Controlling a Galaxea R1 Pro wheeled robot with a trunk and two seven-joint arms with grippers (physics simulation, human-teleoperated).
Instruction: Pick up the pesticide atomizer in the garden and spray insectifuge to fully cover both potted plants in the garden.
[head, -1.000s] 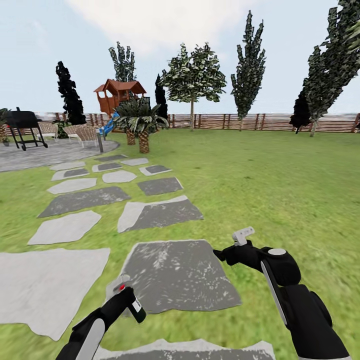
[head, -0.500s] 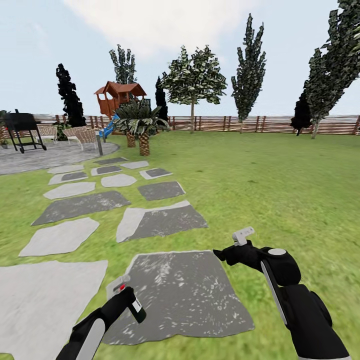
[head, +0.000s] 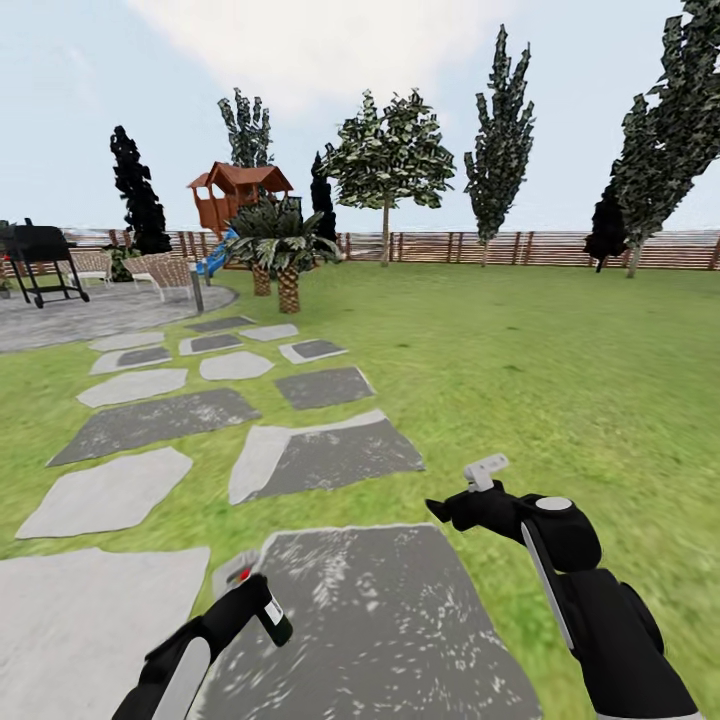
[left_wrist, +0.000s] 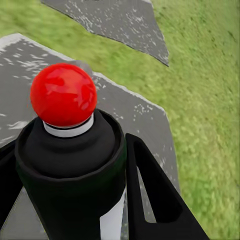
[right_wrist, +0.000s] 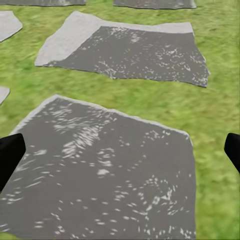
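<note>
Over flat speckled stepping stones (head: 330, 455) | left gripper (head: 250, 597) clamps red-tipped pesticide atomizer (left_wrist: 70, 165) | right gripper (right_wrist: 120, 150) spread.

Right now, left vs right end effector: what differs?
The left end effector is shut on the pesticide atomizer, its red tip poking out between the fingers; the right end effector is open and holds nothing, with a stepping stone showing between its spread fingers. In the head view the left sits lower and nearer than the right. Both are black and hang over the stone path.
</note>
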